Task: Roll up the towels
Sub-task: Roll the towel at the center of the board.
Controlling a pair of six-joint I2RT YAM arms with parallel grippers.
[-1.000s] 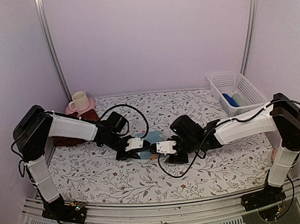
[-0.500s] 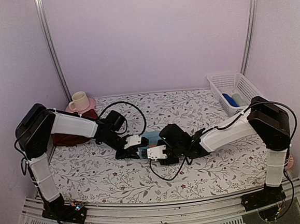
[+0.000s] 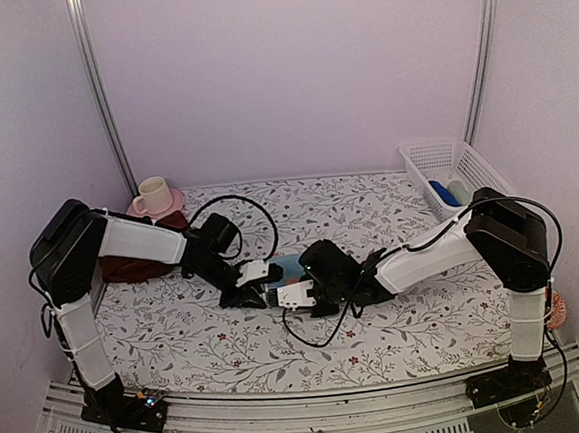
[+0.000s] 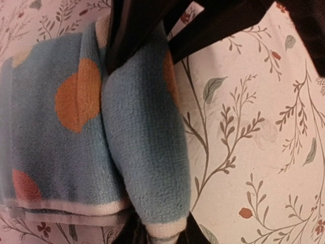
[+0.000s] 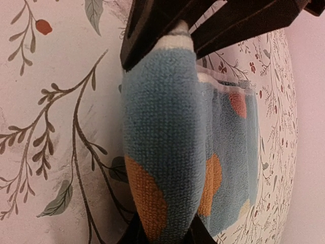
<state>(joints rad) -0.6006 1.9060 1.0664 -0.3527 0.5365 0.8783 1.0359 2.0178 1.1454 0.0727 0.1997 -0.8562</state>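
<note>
The white-and-black left arm (image 3: 141, 243) stretched low toward 3 o'clock and the matching right arm (image 3: 428, 256) toward 9 o'clock. The black two-finger left gripper (image 3: 263, 291) and right gripper (image 3: 281, 299) each pinched one end of the rolled light-blue fleece towel (image 4: 142, 142).

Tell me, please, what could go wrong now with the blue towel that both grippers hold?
1. The roll of the light-blue towel is only begun; it may unwind if the left gripper or right gripper releases.
2. In the top view both grippers pinch it very close together, so they may collide while turning.
</note>
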